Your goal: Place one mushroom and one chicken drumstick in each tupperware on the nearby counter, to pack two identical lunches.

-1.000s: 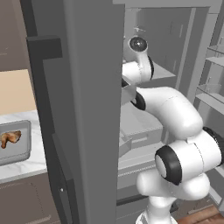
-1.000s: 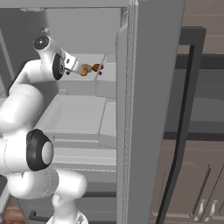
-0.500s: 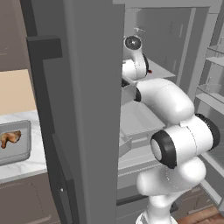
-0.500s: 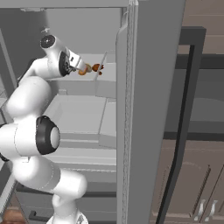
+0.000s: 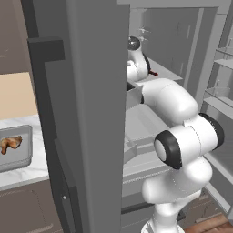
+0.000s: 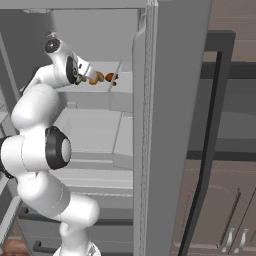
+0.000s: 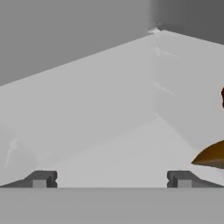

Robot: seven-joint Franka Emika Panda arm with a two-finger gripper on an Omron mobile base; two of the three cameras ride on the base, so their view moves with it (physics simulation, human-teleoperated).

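The two-finger gripper [image 7: 111, 178] stands wide open and empty inside the grey fridge [image 6: 150, 100], an orange-brown mushroom just beside its right fingertip. A chicken drumstick [image 5: 11, 144] lies in the shallow grey rectangular tupperware [image 5: 25, 159] on the white marble counter [image 5: 27, 175]

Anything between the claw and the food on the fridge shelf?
Nothing visible. The claw is open and empty over the bare shelf, and the brown mushroom lies just off to one side with a clear gap. In the right base view, the claw is right beside the food.
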